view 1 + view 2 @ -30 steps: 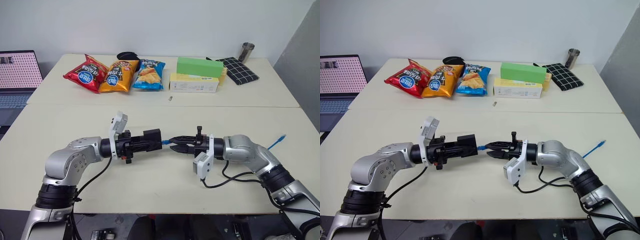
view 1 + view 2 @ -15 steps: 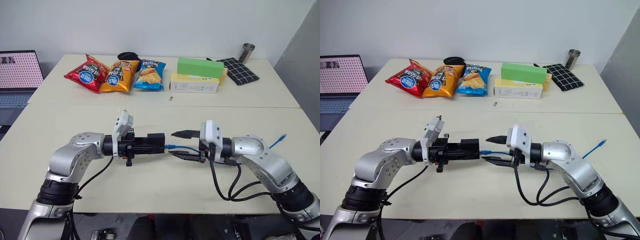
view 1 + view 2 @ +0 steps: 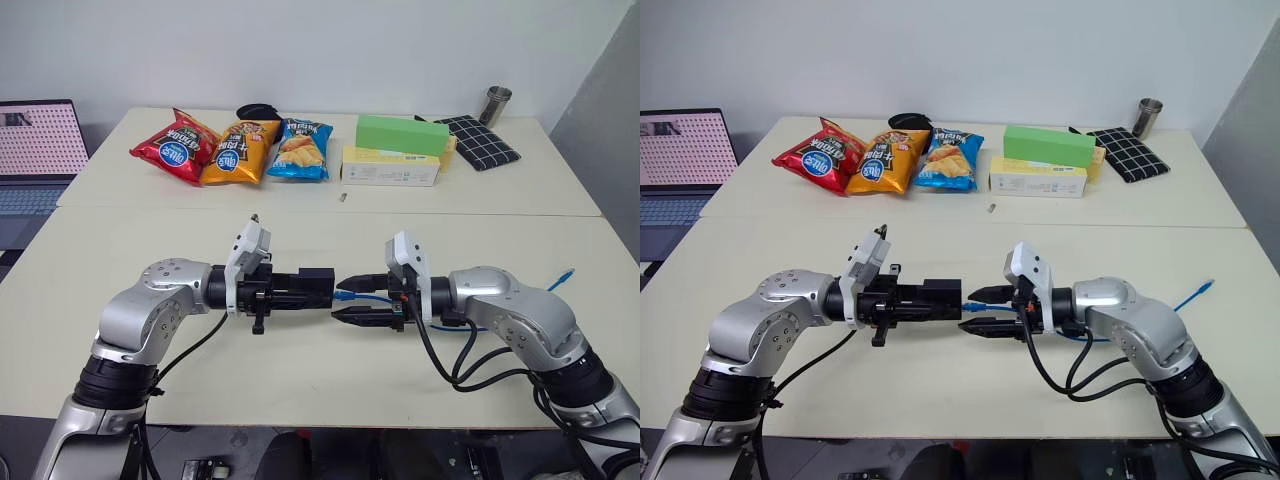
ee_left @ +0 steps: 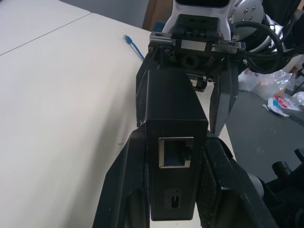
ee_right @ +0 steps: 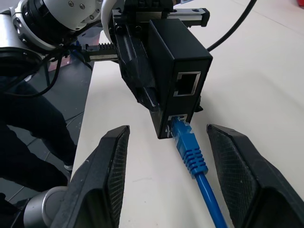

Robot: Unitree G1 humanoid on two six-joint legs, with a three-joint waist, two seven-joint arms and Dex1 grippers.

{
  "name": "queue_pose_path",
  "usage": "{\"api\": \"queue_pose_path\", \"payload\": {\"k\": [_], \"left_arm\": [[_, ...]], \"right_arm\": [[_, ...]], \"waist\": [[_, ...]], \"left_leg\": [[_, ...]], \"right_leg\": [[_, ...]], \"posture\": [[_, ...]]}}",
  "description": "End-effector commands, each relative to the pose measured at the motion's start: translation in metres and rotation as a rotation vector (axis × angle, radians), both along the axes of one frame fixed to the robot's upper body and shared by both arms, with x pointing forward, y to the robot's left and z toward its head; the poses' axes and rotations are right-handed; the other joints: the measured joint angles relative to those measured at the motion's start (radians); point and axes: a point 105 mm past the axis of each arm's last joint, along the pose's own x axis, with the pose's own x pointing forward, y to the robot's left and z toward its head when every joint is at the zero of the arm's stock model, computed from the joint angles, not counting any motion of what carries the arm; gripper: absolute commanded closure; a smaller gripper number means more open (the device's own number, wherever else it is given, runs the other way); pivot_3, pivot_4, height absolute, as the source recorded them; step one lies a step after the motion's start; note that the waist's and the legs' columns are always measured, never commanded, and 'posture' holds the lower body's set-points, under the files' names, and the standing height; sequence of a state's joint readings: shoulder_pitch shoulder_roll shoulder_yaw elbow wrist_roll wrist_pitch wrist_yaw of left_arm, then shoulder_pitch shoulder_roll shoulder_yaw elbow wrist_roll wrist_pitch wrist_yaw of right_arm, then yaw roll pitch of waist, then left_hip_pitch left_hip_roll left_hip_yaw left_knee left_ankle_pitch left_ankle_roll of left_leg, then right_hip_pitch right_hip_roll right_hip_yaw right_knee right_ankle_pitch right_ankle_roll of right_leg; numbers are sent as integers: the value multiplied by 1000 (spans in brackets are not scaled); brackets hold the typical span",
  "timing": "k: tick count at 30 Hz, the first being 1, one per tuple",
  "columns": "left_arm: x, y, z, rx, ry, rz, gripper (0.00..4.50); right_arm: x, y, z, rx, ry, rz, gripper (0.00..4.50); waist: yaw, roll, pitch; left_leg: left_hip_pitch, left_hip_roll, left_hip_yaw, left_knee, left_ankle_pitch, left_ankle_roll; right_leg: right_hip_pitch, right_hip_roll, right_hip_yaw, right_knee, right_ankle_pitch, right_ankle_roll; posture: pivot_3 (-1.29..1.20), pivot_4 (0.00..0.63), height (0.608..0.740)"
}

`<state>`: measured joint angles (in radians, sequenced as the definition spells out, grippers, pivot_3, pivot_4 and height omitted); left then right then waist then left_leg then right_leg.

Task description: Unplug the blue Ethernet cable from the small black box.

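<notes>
Far table point(image 3: 480, 195): red snack bag point(image 3: 171, 147), orange snack bag point(image 3: 235, 151) and blue snack bag point(image 3: 298, 149) in a row; green box point(image 3: 400, 132) atop yellow box point(image 3: 390, 166); checked cloth point(image 3: 478, 140) beside metal cup point(image 3: 494, 103). Laptop point(image 3: 35, 150) at left edge.

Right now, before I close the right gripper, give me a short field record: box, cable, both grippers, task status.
box: small flat matte-black plastic box, held above the table
cable: thin bright-blue Ethernet cable, plug seated in the box's lower port; the port above it is empty
left gripper: shut on the box's two sides
right gripper: open, one finger on each side of the cable behind the plug, not touching it
far cable end: lying on the beige table at its right edge
status: not yet unplugged
</notes>
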<state>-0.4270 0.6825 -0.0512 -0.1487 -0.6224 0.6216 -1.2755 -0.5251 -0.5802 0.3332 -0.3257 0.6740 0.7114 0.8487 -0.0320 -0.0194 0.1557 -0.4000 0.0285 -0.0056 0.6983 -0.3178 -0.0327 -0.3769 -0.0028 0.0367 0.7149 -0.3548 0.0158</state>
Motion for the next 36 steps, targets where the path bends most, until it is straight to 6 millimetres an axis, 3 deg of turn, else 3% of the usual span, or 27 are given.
{"api": "queue_pose_path", "payload": {"k": [1, 6, 10, 18, 29, 36], "left_arm": [[-3, -1, 10, -10, -55, -11, 3698], [-3, 0, 8, -7, -54, -11, 3698], [-4, -1, 6, -3, -54, -17, 3698], [-10, -4, 3, -8, -48, -38, 3698], [-17, -7, -3, 4, -39, -68, 3698], [-5, 13, -9, 77, -99, 8, 3698]], "right_arm": [[3, 0, 10, 15, -19, 4, 1764], [4, -1, 11, 19, -2, 6, 1764], [4, -2, 11, 24, 18, 14, 2810], [1, -2, 11, 9, 32, 41, 4429], [1, -3, 8, -25, 31, 64, 4447], [17, -33, -3, -89, 46, -18, 4449]], "waist": [[0, 0, 0], [0, 0, 0], [0, 0, 0], [0, 0, 0], [0, 0, 0], [0, 0, 0]], "left_leg": [[0, 0, 0, 0, 0, 0], [0, 0, 0, 0, 0, 0], [0, 0, 0, 0, 0, 0], [0, 0, 0, 0, 0, 0], [0, 0, 0, 0, 0, 0], [0, 0, 0, 0, 0, 0]], "right_leg": [[0, 0, 0, 0, 0, 0], [0, 0, 0, 0, 0, 0], [0, 0, 0, 0, 0, 0], [0, 0, 0, 0, 0, 0], [0, 0, 0, 0, 0, 0], [0, 0, 0, 0, 0, 0]], "posture": [[0, 150, 740], [0, 150, 740], [0, 150, 740], [0, 150, 740], [0, 150, 740], [0, 150, 740]]}}
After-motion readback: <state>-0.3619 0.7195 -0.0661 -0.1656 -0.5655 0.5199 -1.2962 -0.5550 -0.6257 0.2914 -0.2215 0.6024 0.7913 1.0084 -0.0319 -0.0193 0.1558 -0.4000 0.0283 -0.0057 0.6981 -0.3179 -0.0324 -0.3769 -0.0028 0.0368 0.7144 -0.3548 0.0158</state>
